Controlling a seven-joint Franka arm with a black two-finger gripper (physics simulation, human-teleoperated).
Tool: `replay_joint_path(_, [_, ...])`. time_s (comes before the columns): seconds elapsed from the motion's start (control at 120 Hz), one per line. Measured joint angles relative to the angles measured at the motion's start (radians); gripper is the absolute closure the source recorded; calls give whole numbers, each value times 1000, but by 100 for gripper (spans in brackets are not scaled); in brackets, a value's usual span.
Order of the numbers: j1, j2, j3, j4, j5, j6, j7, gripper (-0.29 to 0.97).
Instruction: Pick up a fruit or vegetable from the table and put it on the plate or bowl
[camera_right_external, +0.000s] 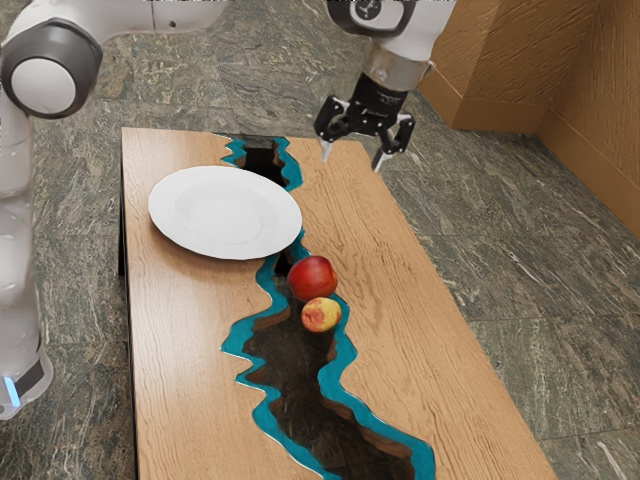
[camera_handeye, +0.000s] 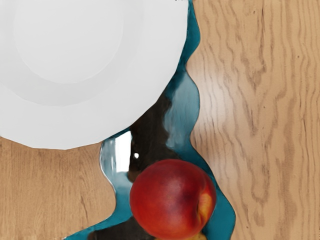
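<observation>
- Black two-finger gripper (camera_right_external: 352, 158) poised high above the wooden surface (camera_right_external: 430, 330) with its teal resin channel; jaws spread wide, nothing between them.
- Round red peach-like fruit (camera_right_external: 312, 277) (camera_handeye: 172, 197) resting on the teal channel, well below the gripper and offset from it toward the exterior camera, a shade toward the exterior view's left.
- Smaller yellow-pink fruit (camera_right_external: 320, 315) lying just beyond the red one, farther from the gripper; touching it or merely close, hard to tell.
- Round white plate (camera_right_external: 170, 210) (camera_handeye: 75, 75) lying flat and bare, below the gripper and off toward the exterior view's left; rim near the red fruit but apart from it, as the wrist view shows.
- Likely step: the reach, nothing grasped yet.
- Red fruit judged the nearer of the two, so the natural pick; roughly spherical, no long axis to match, any turn of the jaws likely to serve.
- Move ahead: down and toward the exterior camera, then a short carry across to the plate.
</observation>
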Motion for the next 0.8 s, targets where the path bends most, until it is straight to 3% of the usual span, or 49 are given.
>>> replay_joint_path(0.208, [47, 12, -14, 2, -28, -2, -214, 0])
replay_joint_path(0.342, [-40, 95, -29, 3, -19, 40, -250, 0])
replay_joint_path(0.542, [-36, 154, -26, -71, 110, 226, -67, 0])
replay_joint_path(0.8, [-30, 221, -28, -96, 151, 391, 196, 0])
